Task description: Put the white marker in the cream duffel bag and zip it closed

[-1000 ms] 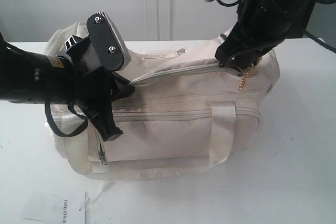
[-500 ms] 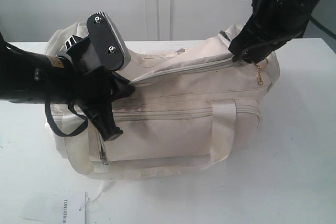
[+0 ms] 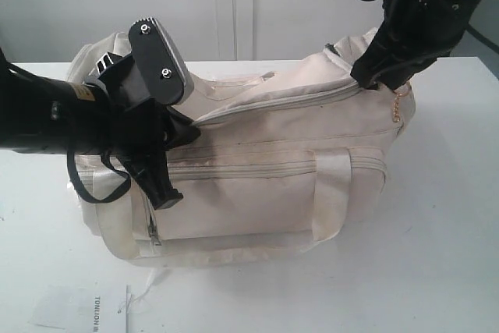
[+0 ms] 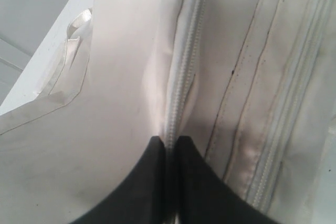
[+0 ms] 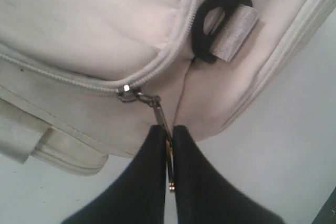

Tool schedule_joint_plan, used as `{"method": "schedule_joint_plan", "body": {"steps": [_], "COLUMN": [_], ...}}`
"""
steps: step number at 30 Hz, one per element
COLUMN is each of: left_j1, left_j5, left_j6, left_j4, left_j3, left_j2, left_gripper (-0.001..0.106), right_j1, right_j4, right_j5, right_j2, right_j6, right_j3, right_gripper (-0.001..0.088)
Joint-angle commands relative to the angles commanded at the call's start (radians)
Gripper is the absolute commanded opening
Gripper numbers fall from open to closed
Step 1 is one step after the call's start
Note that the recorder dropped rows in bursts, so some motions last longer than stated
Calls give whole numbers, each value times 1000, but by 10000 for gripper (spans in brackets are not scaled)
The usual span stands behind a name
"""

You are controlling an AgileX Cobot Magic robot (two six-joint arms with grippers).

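Note:
The cream duffel bag (image 3: pixel 273 185) lies on the white table. At the bag's left end my left gripper (image 3: pixel 189 127) is shut, pinching the top zip seam (image 4: pixel 181 77) between its fingertips (image 4: pixel 157 148). My right gripper (image 3: pixel 376 77) is at the bag's right end, shut on the metal zip pull (image 5: pixel 160 115). The slider (image 5: pixel 126 92) sits near the end of the top zip, next to a dark end ring (image 5: pixel 210 22). A gold chain (image 3: pixel 400 108) hangs from the pull. The top zip looks closed along its length. The white marker is out of view.
A paper tag (image 3: pixel 93 308) lies on the table (image 3: pixel 437 255) near the front left. The bag's pale handle (image 3: pixel 331 193) hangs over its front pocket. A white wall stands behind the table.
My right gripper has moved right and slightly up along the top zip with the pull in it, closing the gap at the bag's right end. The left gripper has not moved.

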Motion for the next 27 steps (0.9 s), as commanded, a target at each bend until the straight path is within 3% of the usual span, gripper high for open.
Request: {"method": "schedule_joint_plan", "body": {"steps": [18,22,23,25,26,27], "left_j1": [0,0,0,0,0,0], "left_j5": [18,19,14,6,15,20], "left_j6": [1,-7,-11,-19,-40,-76], "left_j4": [0,0,0,0,-14,-27], "left_j3": [0,0,0,-3,-5,-11], "left_j2": [0,0,0,-2,-16,-32], "left_gripper": [0,15,50,356,662,833], "right_j1": [0,0,0,0,0,0], "right_j4": [-43,-32,-28,-18,-8,-6], "right_j5": [-194,-151,-137,-81,-65,-66], "right_j2": [21,22,21,17,17,17], "right_j6": [4,4,4,4,0,0], "right_j3": [0,0,-2,-2,-2,-2], "right_gripper": [0,0,0,0,0,0]}}
